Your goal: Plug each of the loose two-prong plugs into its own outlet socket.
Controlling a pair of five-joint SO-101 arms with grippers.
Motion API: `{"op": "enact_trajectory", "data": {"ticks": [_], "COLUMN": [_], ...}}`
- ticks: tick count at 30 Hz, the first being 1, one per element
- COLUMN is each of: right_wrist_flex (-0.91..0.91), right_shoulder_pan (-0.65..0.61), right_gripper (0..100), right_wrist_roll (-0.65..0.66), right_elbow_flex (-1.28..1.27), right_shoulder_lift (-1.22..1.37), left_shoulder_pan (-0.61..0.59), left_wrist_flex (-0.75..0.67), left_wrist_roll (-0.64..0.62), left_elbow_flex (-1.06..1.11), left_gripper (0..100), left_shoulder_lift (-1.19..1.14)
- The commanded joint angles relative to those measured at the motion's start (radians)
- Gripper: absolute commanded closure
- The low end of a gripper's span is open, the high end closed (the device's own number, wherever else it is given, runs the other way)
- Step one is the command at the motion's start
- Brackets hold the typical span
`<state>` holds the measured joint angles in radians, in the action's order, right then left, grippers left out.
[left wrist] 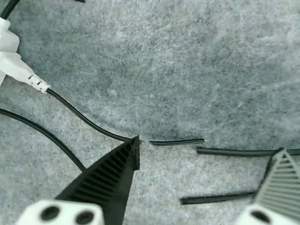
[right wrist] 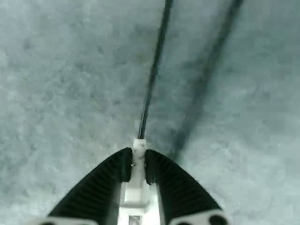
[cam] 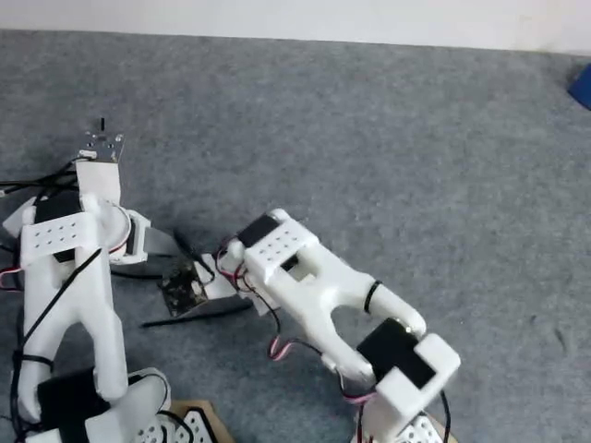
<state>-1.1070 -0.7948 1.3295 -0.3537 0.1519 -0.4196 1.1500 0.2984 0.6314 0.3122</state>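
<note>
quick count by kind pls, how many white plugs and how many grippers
white plugs: 2 (ungripped plug, held plug)
grippers: 2 (left gripper open, right gripper shut on the held plug)
total: 4

black cables [left wrist: 89, 123] strewn over the near carpet [cam: 416, 138], far side open (wide)

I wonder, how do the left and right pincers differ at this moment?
The left pincer is open and empty; the right pincer is shut on a white plug. The left hangs over loose black cords; the right's plug trails one cord. Both have black ribbed fingers.
</note>
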Motion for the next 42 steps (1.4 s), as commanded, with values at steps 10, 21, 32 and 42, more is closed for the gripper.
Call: {"op": "enact_trajectory", "data": {"ticks": [10,21,32,42], "right_wrist_flex": [-0.140,-0.094,-0.013,-0.091], "right_shoulder_pan": [-0.002,-0.150,-0.136,-0.058], "right_gripper": [98.8,73.0,72.0,99.1], "right_wrist_roll": [-0.459,-0.658,-0.709,-0.712], "right_elbow_flex": [0.220,0.082,0.019,0.079], "right_shoulder_lift": [-0.108,-0.128,-0.061,0.061], "left_shoulder_pan": [-0.005,-0.004,-0.004,-0.004], "left_wrist_flex": [0.006,-0.040,-0.043,-0.043], "left_wrist_roll": [0.006,0.006,0.006,0.006], "left_elbow_flex": [-0.028,0.041,0.051,0.051], "left_gripper": [60,60,60,60], "left_shoulder_lift": [-0.007,-0.001,-0.001,-0.001]}}
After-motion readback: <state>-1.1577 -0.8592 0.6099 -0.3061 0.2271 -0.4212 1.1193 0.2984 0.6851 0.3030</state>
